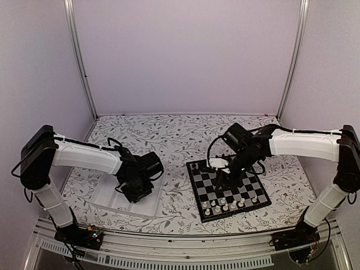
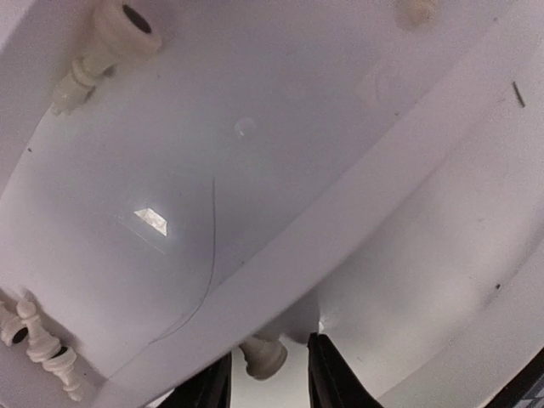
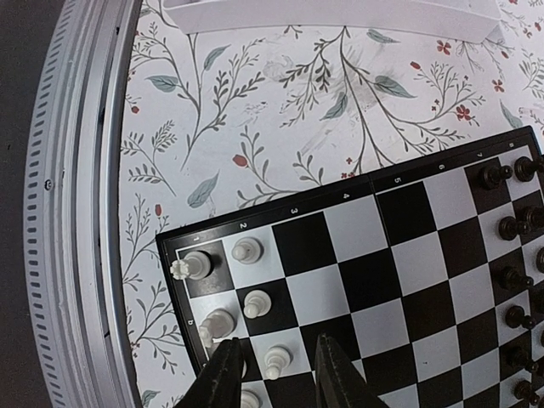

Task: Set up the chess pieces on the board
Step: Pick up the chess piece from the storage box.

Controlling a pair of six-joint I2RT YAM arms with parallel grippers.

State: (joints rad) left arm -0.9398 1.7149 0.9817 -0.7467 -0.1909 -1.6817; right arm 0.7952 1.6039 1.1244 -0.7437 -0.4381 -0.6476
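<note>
White numerals 2 to 7 (image 3: 346, 195) run along the black border of the small black-and-white chequered chessboard (image 3: 374, 280), just beyond the right claw (image 3: 278, 342); its fingers stand apart, a cream-white pawn (image 3: 274, 361) upright on the board below them; black pieces (image 3: 510, 228) line the board's edge to that claw's right. The left claw (image 2: 270, 347) is likewise apart over the white plastic compartment tray (image 2: 280, 280), a cream-white piece (image 2: 263, 359) lying between its fingers. Surface: leaf-and-flower printed tablecloth (image 1: 169, 135); pale lilac walls (image 1: 185, 56); aluminium frame posts (image 1: 79, 56).
</note>
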